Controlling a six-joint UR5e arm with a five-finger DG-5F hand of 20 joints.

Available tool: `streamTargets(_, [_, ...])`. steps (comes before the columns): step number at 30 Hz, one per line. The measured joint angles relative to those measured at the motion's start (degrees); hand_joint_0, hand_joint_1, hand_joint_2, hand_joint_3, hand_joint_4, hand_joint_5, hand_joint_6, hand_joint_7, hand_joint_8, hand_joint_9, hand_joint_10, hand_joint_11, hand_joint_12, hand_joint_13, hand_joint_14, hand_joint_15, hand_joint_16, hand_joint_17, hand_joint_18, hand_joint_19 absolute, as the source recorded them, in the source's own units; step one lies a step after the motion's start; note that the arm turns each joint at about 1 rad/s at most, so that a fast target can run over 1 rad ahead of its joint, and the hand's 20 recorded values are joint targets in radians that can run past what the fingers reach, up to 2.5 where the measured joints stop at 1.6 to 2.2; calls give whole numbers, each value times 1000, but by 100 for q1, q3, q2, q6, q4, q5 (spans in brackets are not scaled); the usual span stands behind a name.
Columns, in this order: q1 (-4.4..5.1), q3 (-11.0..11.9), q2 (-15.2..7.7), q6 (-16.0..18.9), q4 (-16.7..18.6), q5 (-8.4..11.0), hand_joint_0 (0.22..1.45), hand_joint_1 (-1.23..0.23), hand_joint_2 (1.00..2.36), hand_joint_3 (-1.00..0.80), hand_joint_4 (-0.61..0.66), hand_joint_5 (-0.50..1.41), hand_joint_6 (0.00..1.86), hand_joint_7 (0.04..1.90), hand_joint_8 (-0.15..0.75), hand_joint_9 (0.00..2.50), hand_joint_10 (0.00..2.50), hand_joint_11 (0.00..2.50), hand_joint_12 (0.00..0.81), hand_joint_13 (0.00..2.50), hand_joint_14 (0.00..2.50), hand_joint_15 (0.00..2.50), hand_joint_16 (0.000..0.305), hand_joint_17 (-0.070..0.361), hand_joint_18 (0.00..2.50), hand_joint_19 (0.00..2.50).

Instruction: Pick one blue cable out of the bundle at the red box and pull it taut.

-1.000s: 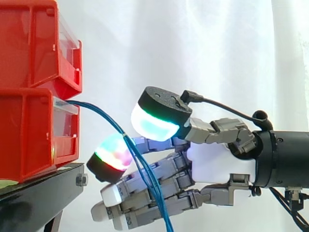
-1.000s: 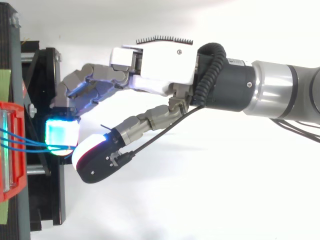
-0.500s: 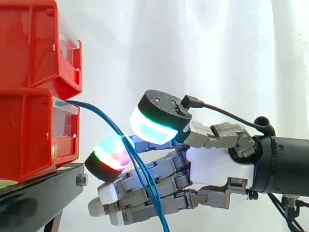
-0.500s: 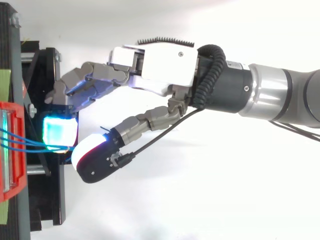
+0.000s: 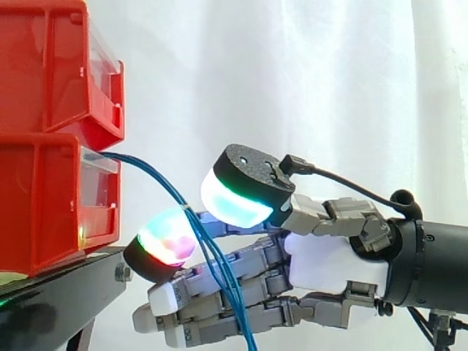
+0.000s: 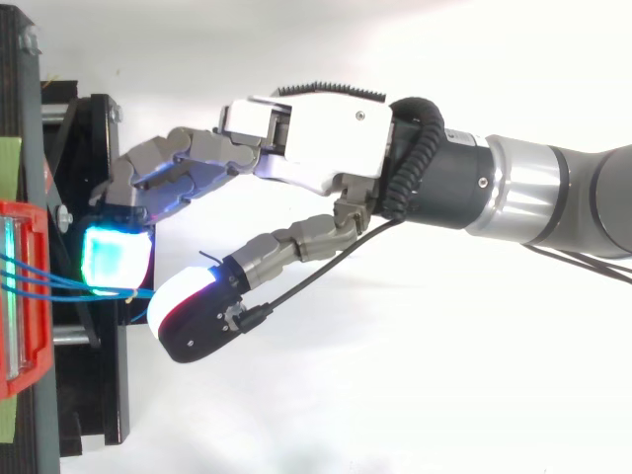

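Note:
Blue cables point(image 5: 157, 179) leave the front of the lower red bin point(image 5: 44, 197) and arc down to the right. They then drop steeply past the hand point(image 5: 333, 256), which reaches in from the right. The strands run between the thumb's green-white pad point(image 5: 238, 201) and a finger's multicoloured pad point(image 5: 167, 241), which stand close on either side without pinching them. The other fingers lie stretched out below, behind the hanging strands. From above, the cables point(image 6: 49, 286) run from the bin point(image 6: 20, 296) to the gap between the cyan pad point(image 6: 117, 259) and the thumb pad point(image 6: 183, 306).
A second red bin point(image 5: 51, 66) is stacked on the lower one. Both rest on a black stand point(image 5: 66, 281) whose edge lies just left of the fingertips. A white curtain hangs behind.
The thumb has lowered towards the finger pad, narrowing the gap around the cables. The hand has sunk slightly.

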Motion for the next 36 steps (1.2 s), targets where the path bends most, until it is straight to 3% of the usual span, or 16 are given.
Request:
streamTargets(9, [22, 34, -183, 27, 341, -5, 537, -736, 1000, -500, 215, -108, 617, 1078, 410, 751, 13, 563, 449, 381, 7, 180, 59, 133, 245, 187])
streamTargets(22, [-4, 99, -190, 34, 324, -88, 576, -705, 1006, -412, 187, -111, 647, 1071, 408, 754, 11, 572, 444, 383, 8, 174, 58, 129, 239, 186])
streamTargets(36, [-20, 224, -180, 34, 289, -234, 604, -744, 1015, -212, 148, -182, 866, 861, 401, 727, 13, 586, 442, 388, 7, 175, 58, 131, 254, 169])
